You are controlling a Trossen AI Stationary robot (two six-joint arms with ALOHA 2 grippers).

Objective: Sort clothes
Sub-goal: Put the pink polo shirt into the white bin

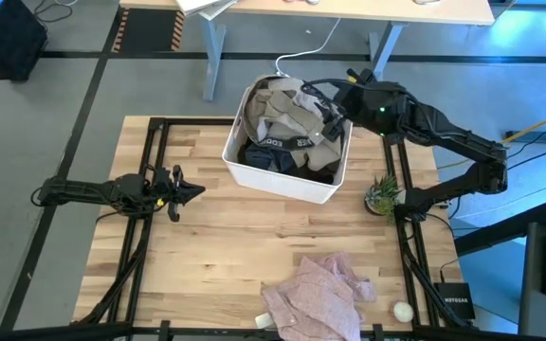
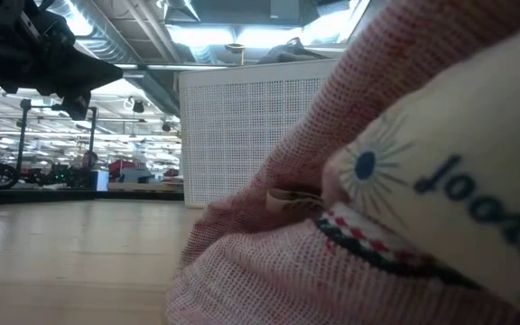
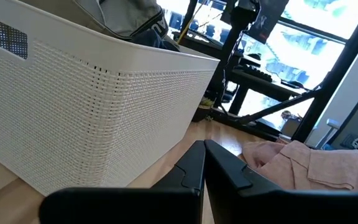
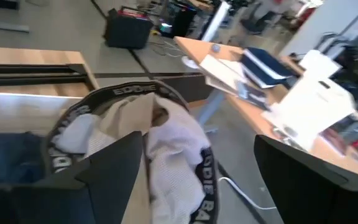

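A white bin (image 1: 282,180) stands at the table's far middle with clothes in it: a grey-beige garment (image 1: 290,112) with a black lettered waistband (image 1: 282,142) on top, and a dark navy one (image 1: 262,159). I see no olive-green garment. My right gripper (image 1: 332,123) is open over the bin's right side, its fingers on either side of the grey-beige garment (image 4: 138,121) and its pale mesh lining (image 4: 179,155). A pale pink garment (image 1: 320,294) lies crumpled at the table's near edge. My left gripper (image 1: 192,192) is shut and empty, left of the bin. My right gripper comes at the pile from above and from the table's right, fingers wide apart. One finger (image 4: 114,168) stands right beside the grey-beige cloth; I cannot tell whether it touches it.
A small potted plant (image 1: 383,194) stands right of the bin. A small white round thing (image 1: 403,311) and a black box (image 1: 453,301) lie at the near right corner. Bare wood lies between my left gripper and the pink garment. The bin's perforated wall (image 3: 92,106) stands close before my left gripper.
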